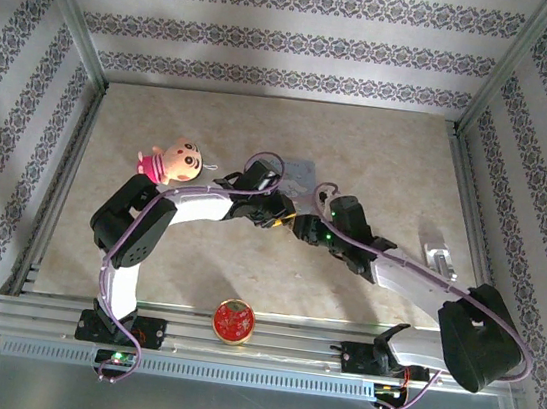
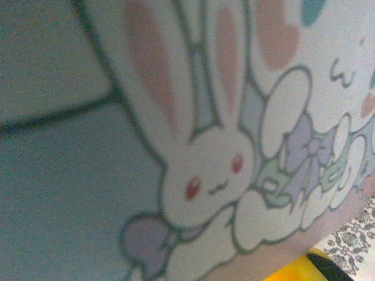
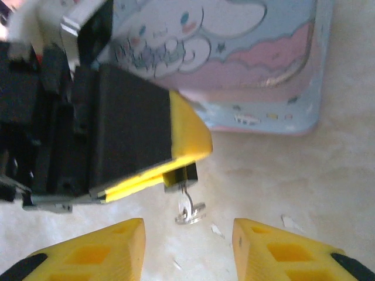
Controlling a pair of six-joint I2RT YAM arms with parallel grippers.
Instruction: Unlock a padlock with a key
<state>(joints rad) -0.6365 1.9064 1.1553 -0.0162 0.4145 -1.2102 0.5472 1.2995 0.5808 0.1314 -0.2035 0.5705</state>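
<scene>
Closest to the right wrist lens, the right pincer (image 3: 188,250) stands open, its two yellow fingertips (image 3: 99,250) apart with nothing between them. Just beyond that gap the left pincer (image 3: 176,165) is closed on a small dark padlock (image 3: 180,174), clamped at the very tip of its yellow-edged fingers. A silver metal piece (image 3: 188,209) hangs from the padlock toward the open gap, near it but not touching either fingertip. It is blurred, so I cannot tell whether it is a key or the shackle. Padlock and silver piece together run roughly top to bottom in this view, slightly tilted, the silver end pointing at the right pincer. Behind them a pastel cartoon tin (image 3: 263,64) lies flat on the beige surface (image 3: 328,193), its far edge cut off. From the left wrist the tin's rabbit print fills most of the view, with a yellow fingertip and the patterned wall at the lower right. From above, the two pincers meet mid-surface just in front of the tin (image 1: 303,171), hiding the padlock.
</scene>
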